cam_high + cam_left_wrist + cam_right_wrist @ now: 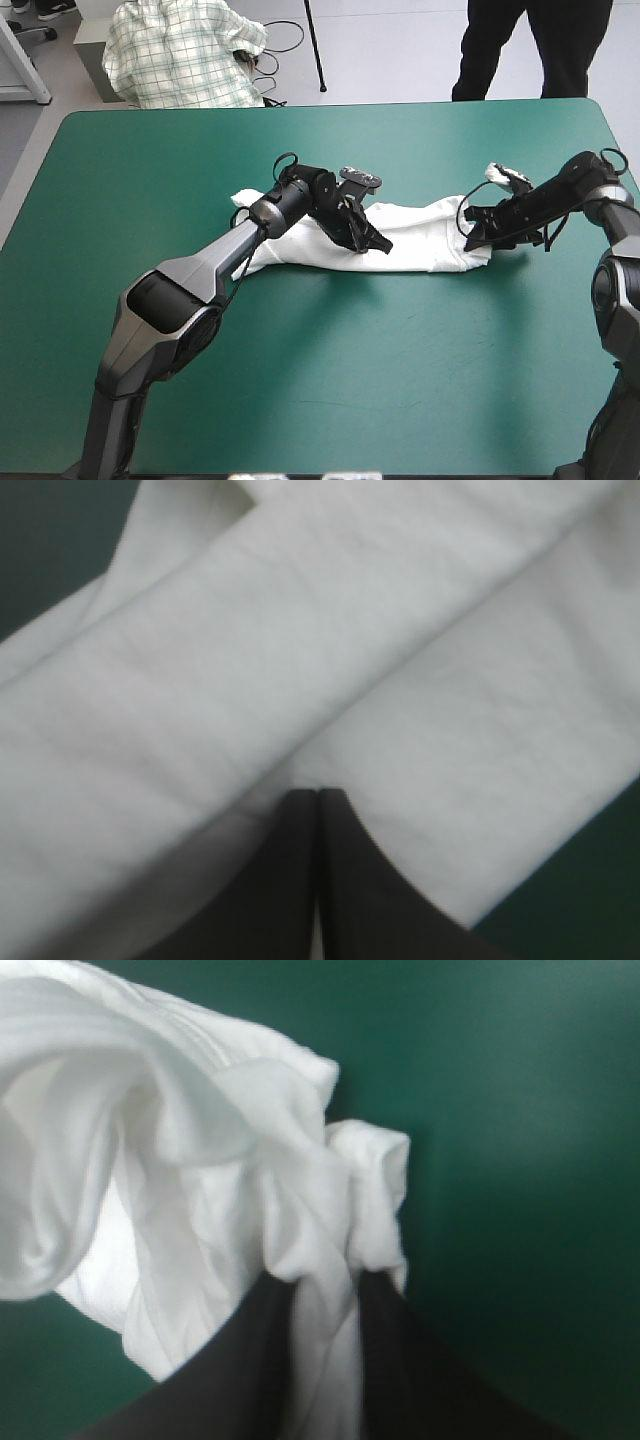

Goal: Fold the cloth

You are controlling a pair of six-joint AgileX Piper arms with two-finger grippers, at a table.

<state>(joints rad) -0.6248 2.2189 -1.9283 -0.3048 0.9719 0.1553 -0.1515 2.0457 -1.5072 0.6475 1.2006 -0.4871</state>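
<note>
Nearest the robot, bare teal-green cover [330, 380] is noted on the near side of the T-shirt [420, 235]; this strip is wider than the one on the T-shirt's far side.

T-shirt: laid on the cover at mid-table as a long white band; long axis run left to right, roughly parallel to the near table edge; collar end and hem end cannot be told apart.

Left gripper [372, 240]: set on the T-shirt's near edge, about mid-length; the arm is passed over the T-shirt's left half. In the left wrist view the black fingers [285, 880] are seen brought together to a point [318, 795], a thin pale line between them, a crease of cloth [300, 650] led up to the tips; a layer is judged to be pinched, though not with certainty.

Right gripper [474, 232]: at the T-shirt's right end. In the right wrist view a bunched fistful of white cloth [200, 1160] is seen clamped between its tips [325, 1290], bare cover beyond it.

Relation for the coming move: the T-shirt extends leftward from the right gripper along its long axis, with the left gripper at the midpoint. A crosswise fold is judged likely, the right end carried over toward the left end; the mid-length pinch would then serve as the hinge. Slack at the bunched end is judged the main risk.
</note>
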